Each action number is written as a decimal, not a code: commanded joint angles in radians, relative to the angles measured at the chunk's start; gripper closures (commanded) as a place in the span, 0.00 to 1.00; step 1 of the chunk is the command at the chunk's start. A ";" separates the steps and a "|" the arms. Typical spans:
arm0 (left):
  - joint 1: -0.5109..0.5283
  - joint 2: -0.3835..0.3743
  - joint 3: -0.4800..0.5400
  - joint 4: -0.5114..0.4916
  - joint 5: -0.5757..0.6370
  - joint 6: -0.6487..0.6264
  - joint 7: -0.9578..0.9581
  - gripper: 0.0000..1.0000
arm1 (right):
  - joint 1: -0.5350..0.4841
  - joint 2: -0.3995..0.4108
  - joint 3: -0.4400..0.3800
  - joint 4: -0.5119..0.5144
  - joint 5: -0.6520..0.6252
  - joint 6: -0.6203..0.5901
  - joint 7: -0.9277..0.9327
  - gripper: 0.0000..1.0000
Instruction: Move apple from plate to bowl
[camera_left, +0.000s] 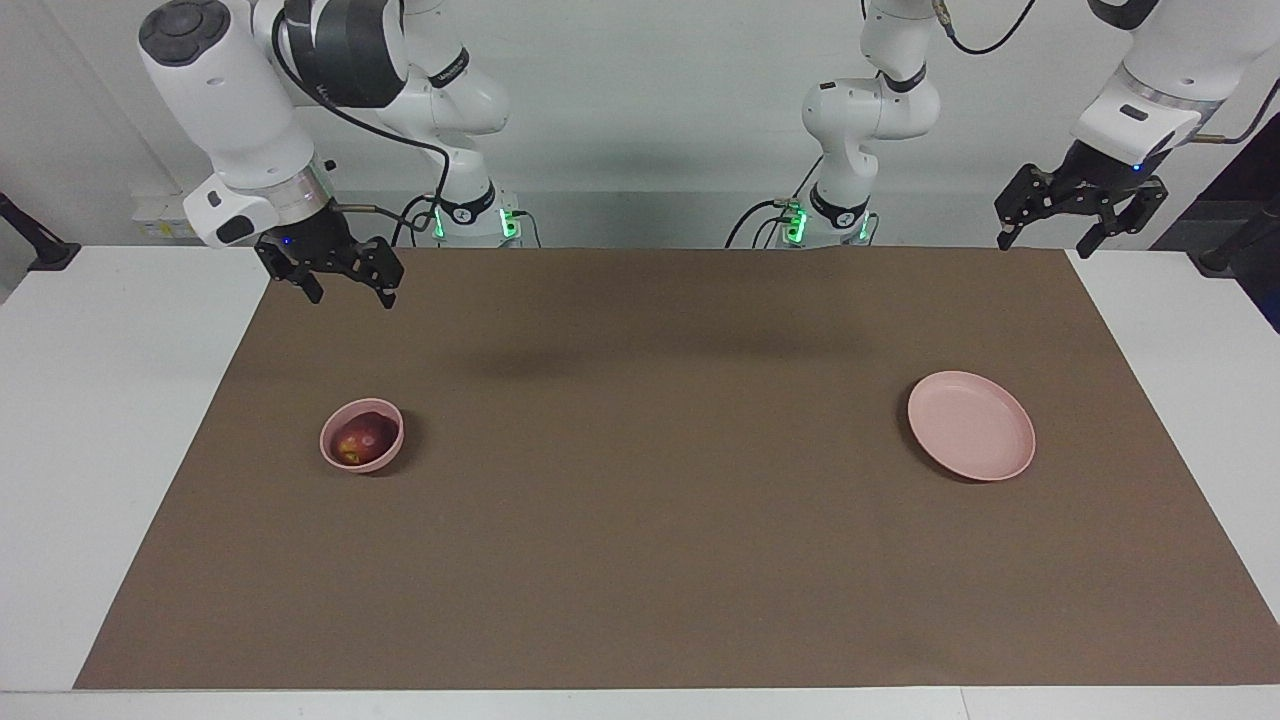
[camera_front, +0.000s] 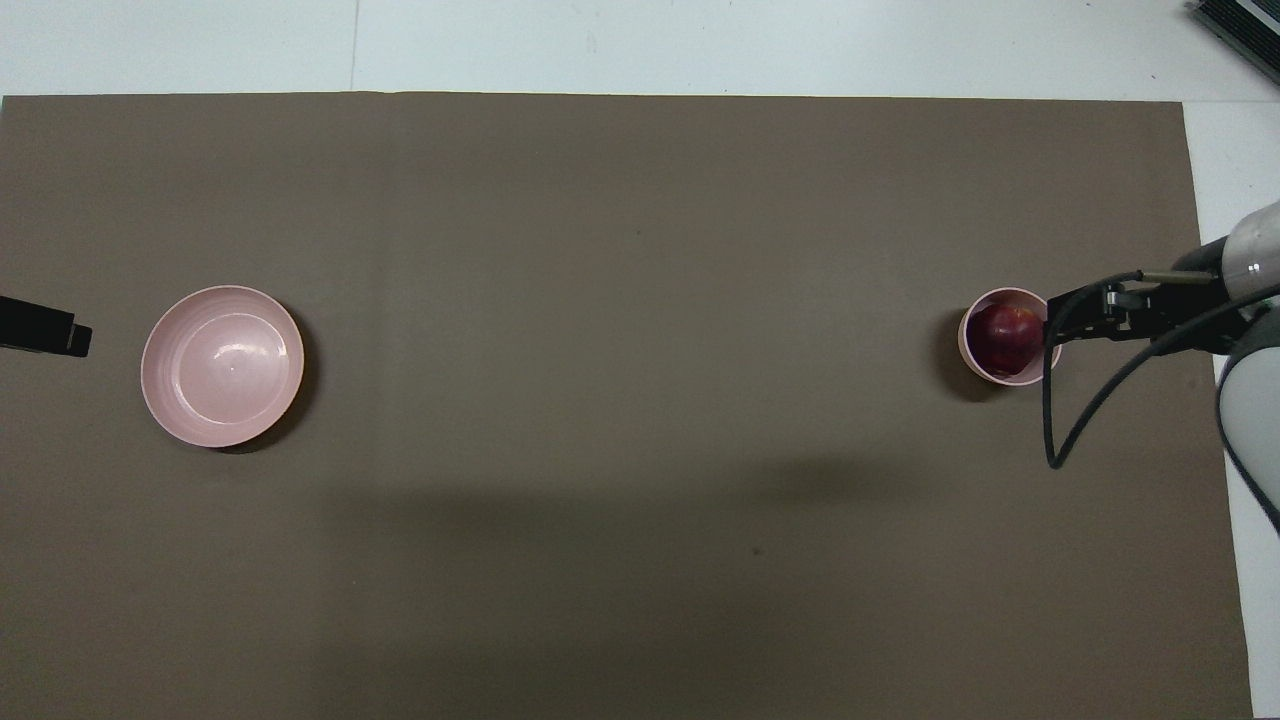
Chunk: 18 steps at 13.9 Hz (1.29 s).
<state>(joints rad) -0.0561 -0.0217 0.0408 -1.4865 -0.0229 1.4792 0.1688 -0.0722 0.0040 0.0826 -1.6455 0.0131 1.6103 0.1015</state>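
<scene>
The dark red apple (camera_left: 362, 437) (camera_front: 1005, 335) lies inside the small deep pink bowl (camera_left: 326, 442) (camera_front: 966, 348) toward the right arm's end of the table. The flat pink plate (camera_left: 970, 425) (camera_front: 222, 365) sits bare toward the left arm's end. My right gripper (camera_left: 350, 295) (camera_front: 1085, 312) hangs open and holds nothing, high over the mat beside the bowl, well clear of it. Over the mat's edge at the left arm's end, my left gripper (camera_left: 1045, 245) (camera_front: 45, 330) waits open with nothing in it.
A brown mat (camera_left: 640, 520) covers most of the white table. A black cable (camera_front: 1060, 420) loops down from the right wrist beside the bowl.
</scene>
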 joint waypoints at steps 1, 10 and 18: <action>0.016 -0.023 -0.010 -0.020 -0.011 -0.010 -0.006 0.00 | -0.020 -0.012 0.000 0.022 -0.001 -0.041 -0.045 0.00; 0.016 -0.023 -0.010 -0.020 -0.011 -0.008 -0.006 0.00 | -0.023 -0.045 -0.001 0.052 0.010 -0.127 -0.051 0.00; 0.016 -0.023 -0.010 -0.020 -0.011 -0.008 -0.006 0.00 | -0.024 -0.044 -0.003 0.053 0.008 -0.118 -0.075 0.00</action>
<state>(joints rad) -0.0561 -0.0229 0.0408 -1.4865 -0.0229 1.4787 0.1688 -0.0849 -0.0313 0.0773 -1.5888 0.0144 1.4936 0.0503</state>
